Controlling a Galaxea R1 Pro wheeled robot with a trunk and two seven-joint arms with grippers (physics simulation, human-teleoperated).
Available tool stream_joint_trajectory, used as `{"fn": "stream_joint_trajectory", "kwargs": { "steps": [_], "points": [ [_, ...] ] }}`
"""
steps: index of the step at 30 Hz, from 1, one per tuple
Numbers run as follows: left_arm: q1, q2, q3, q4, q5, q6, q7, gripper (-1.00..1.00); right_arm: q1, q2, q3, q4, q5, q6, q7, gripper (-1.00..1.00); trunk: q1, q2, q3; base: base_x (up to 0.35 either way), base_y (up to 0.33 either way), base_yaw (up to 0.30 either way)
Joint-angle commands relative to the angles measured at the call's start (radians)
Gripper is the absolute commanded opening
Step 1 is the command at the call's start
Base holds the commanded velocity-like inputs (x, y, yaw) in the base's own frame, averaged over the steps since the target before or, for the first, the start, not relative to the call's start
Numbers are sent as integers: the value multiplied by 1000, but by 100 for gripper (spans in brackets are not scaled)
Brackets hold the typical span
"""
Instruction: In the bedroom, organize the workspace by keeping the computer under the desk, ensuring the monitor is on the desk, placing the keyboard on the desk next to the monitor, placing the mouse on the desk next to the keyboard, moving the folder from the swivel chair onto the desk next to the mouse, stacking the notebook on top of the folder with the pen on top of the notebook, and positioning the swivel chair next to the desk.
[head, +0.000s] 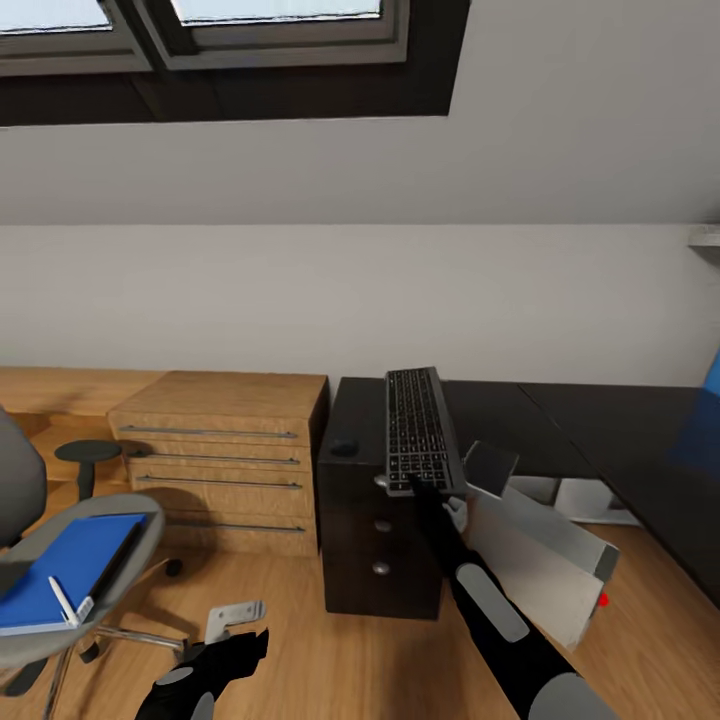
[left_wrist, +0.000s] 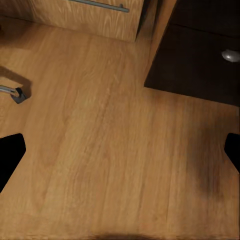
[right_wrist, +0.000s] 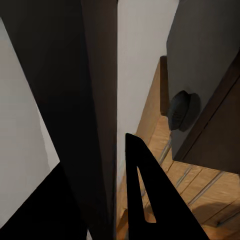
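Observation:
My right gripper (head: 427, 488) is shut on the near end of the grey keyboard (head: 417, 425), which points away from me over the left end of the black desk (head: 580, 425). In the right wrist view the keyboard (right_wrist: 85, 100) is a dark slab beside one fingertip (right_wrist: 142, 200). The dark mouse (head: 345, 447) (right_wrist: 179, 111) lies on the desk's left corner. At the left, the grey swivel chair (head: 30, 640) carries the blue folder (head: 65, 570) with a white pen (head: 64, 600) on it. My left gripper (head: 238, 648) (left_wrist: 120, 155) hangs open over the floor.
An oak dresser (head: 225, 455) stands left of the desk's dark drawers (head: 380, 550). A light grey box with a dark end, apparently the computer (head: 535, 560), leans on the floor under the desk. The chair's chrome leg (left_wrist: 11, 91) lies near my left gripper.

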Motion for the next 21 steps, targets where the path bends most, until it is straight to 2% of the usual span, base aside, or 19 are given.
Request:
{"fn": "stream_joint_trajectory", "kwargs": {
  "steps": [1,4,7,10,15,17,18,19,21],
  "points": [
    [0,0,-1,-1,11,3,9,100,4,-4,5,-13,-13,-5,7,-100,-5,7,2,-329,-131,0],
    [-1,0,-2,-1,11,3,10,100,19,-14,5,-56,-13,-4,9,-100,-16,28,12,-313,-170,0],
    [-1,0,-2,-1,11,3,10,100,44,-49,5,-112,-14,4,10,-100,-28,49,21,-289,-224,0],
    [-1,1,-1,13,12,2,10,100,49,-65,7,-126,-16,30,11,-100,-39,70,30,-285,-233,0],
    [-2,5,2,168,14,-20,8,100,55,-71,8,-148,-18,77,11,-100,-58,105,46,-286,-217,0],
    [-1,8,6,230,15,-64,9,100,69,-72,8,-173,-18,84,11,-100,-66,119,52,-302,-97,0],
    [-1,10,8,282,15,-117,8,100,83,-72,8,-199,-18,85,10,-100,-70,126,55,-302,-55,0],
    [-1,10,9,301,15,-137,8,100,88,-72,8,-207,-18,86,10,-100,-74,133,59,-295,-49,0],
    [-2,11,9,375,15,-218,7,100,105,-73,8,-235,-18,88,10,-100,-81,147,65,-260,-29,0]
  ]
}}
